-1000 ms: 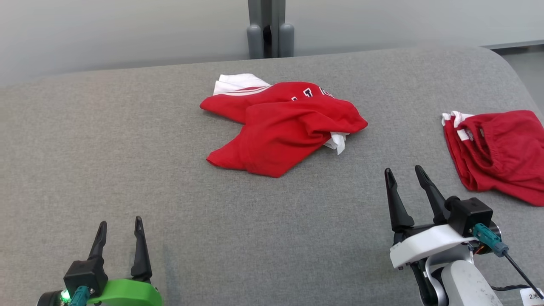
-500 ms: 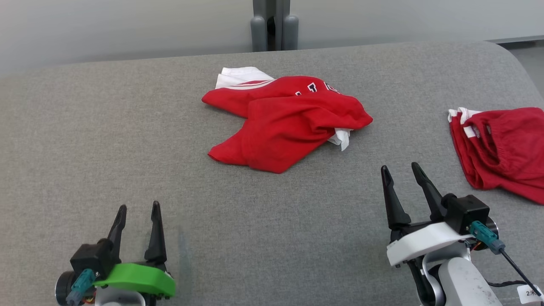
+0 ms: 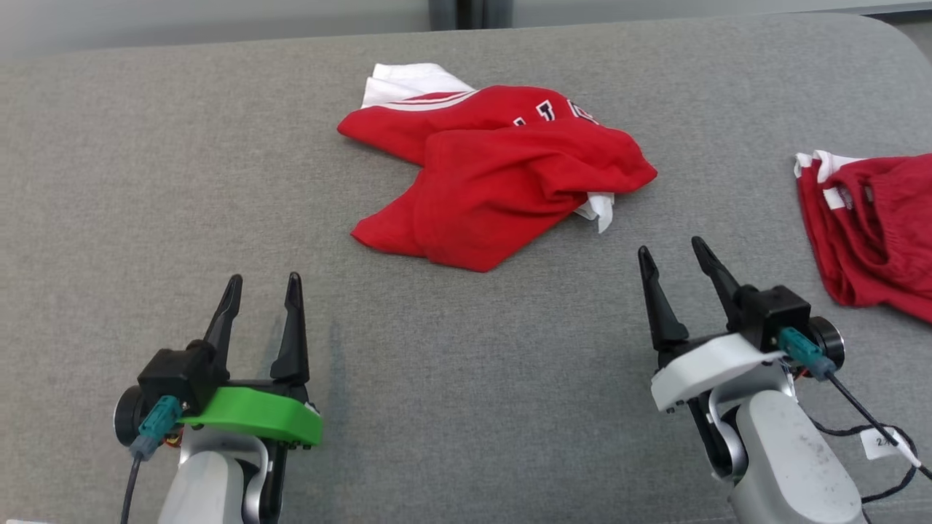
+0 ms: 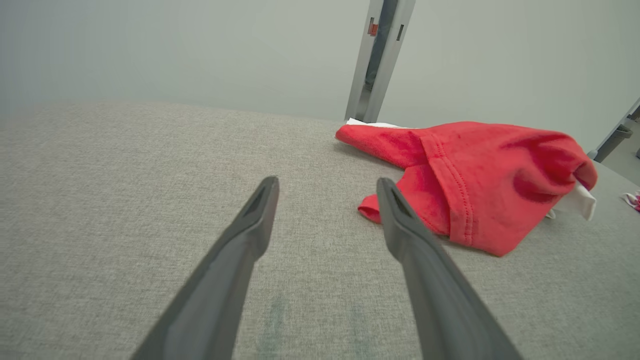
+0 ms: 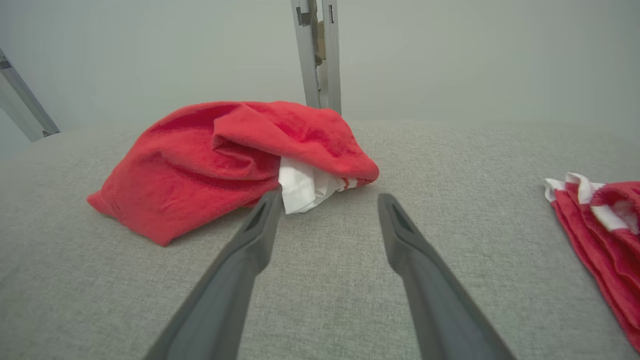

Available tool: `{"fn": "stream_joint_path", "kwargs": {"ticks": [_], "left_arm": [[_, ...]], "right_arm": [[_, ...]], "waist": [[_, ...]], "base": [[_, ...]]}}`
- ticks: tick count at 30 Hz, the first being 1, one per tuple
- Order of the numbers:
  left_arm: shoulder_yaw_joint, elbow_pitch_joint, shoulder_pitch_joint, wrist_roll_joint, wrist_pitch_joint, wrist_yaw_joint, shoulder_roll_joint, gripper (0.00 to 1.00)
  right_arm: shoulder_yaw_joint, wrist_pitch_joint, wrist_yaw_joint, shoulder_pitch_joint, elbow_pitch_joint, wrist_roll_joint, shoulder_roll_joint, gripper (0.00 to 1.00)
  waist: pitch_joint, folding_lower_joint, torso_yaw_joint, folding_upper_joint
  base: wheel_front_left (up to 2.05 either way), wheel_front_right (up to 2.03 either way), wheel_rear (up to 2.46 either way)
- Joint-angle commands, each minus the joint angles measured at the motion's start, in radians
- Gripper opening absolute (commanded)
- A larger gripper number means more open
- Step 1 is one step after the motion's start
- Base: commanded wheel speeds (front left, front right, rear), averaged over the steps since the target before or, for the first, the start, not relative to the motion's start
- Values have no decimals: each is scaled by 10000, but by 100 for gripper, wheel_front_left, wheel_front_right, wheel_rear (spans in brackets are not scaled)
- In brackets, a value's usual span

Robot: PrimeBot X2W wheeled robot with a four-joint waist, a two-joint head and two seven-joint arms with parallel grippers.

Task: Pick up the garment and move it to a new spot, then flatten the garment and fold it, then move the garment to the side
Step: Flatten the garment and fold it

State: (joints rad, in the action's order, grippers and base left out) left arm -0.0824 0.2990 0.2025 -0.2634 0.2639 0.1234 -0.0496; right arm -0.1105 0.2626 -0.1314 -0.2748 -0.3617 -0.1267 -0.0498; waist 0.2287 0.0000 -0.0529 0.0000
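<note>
Left gripper (image 3: 263,278) and right gripper (image 3: 670,247) stand spread, empty. Pinch the crumpled shirt (image 3: 495,182) at opposite edges; lift evenly.

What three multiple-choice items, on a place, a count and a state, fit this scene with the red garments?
1. Where lies the crumpled red and white garment? A. centrally on the grey fabric surface; B. at its left edge; C. on the floor.
2. How many red garments lie there? A. one; B. two; C. four.
3. How stand the left gripper and right gripper? A. both open, empty; B. both shut on cloth; C. one shut.
Answers: 1 A, it lies beyond both grippers' fingertips. 2 B, a second red garment lies at the right. 3 A, each pair of fingers is spread over bare fabric.
</note>
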Motion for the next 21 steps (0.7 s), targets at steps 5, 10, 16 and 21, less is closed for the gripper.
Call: {"fn": "stream_joint_path", "kwargs": {"ticks": [5,10,16,21], "left_arm": [[-287,-24,349,-160,1,-28,-34,100],[-342,-80,318,-207,1,-90,-29,100],[-321,-193,234,-316,1,-137,-28,100],[-324,-210,286,-305,1,-140,-28,100]], "right_arm": [[587,28,16,-891,-1138,473,-19,100],[1026,28,16,-1376,-1812,794,-39,100],[1317,27,16,-1549,-1942,1035,-41,100],[1505,27,16,-1617,-1725,1028,-33,0]], "waist": [[679,0,1188,0],[938,0,1731,0],[1073,0,1991,0],[1109,0,1873,0]], "base": [[0,0,0],[0,0,0],[0,0,0],[0,0,0]]}}
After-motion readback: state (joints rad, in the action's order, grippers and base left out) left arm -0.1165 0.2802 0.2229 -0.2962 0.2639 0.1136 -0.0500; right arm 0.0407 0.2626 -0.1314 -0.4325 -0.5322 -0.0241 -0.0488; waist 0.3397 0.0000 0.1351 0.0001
